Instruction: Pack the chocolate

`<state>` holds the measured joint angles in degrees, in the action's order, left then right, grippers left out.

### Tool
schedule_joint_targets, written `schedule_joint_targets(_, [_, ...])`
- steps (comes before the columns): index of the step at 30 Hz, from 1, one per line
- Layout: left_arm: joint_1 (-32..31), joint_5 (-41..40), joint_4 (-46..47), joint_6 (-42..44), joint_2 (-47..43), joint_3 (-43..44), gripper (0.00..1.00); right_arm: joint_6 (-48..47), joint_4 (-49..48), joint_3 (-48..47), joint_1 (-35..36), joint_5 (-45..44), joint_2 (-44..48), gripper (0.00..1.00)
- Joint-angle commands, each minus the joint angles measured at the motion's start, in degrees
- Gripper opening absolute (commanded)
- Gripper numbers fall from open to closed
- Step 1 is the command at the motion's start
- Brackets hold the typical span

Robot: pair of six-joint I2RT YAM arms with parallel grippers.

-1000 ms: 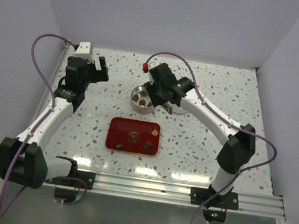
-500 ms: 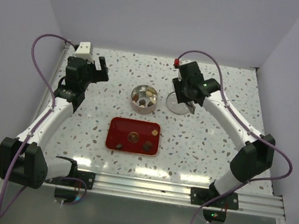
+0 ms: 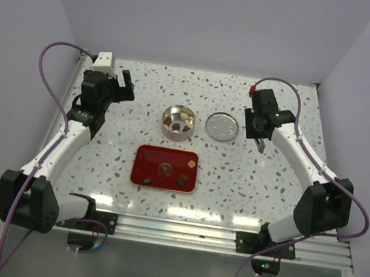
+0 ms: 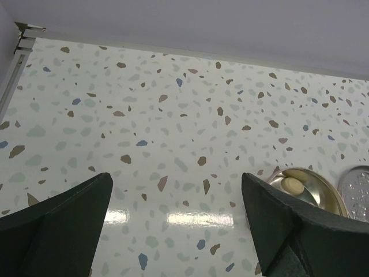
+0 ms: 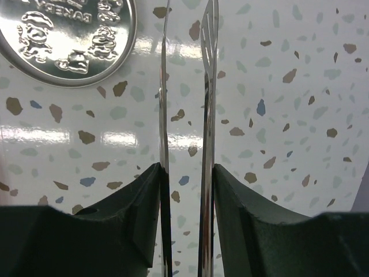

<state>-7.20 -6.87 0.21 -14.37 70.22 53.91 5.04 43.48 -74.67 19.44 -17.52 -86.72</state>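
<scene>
1. Jaws of the left gripper (image 3: 122, 87) stood wide apart near the far left corner of the tabletop (image 3: 247, 188) and held nothing. Its wrist view showed only speckled surface between the fingers (image 4: 57, 219).
2. The red tray (image 3: 151, 158) lay toward the near edge, about midway along it. Four pieces of chocolate (image 3: 182, 178) sat on it: a round one near the centre, a light brown one toward the tray's far right corner, a dark one just nearer than that, and a dark one at its near left corner.
3. The round tin (image 3: 174, 136) sat beyond the tray, toward the far edge, uncovered. More brown and cream pieces lay around in it, and the left wrist view caught a cream piece (image 4: 292, 184) inside.
4. The lid (image 3: 222, 126) lay flat just right of the tin, apart from it, embossed face up.
5. The right gripper (image 3: 260, 136) hung right of the lid, toward the right edge, clamped on the tweezers (image 5: 207, 86). The tweezers' two blades were slightly apart with nothing between them, their tips beside the lid's rim. Whether the tips touched the tabletop could not be told.
</scene>
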Motion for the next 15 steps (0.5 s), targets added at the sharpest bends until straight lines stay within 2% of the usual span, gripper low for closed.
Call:
schedule_joint_targets(1, [-0.4,-0.2,0.7,-0.1,0.4,2.4,1.0,1.0,-3.2,1.5,-1.2,-0.9,1.5,0.43])
schedule_joint_targets(15, [-0.4,0.8,0.9,-0.5,0.5,2.2,1.0,4.5,-6.7,8.8,-1.5,-0.3,-3.2,0.43])
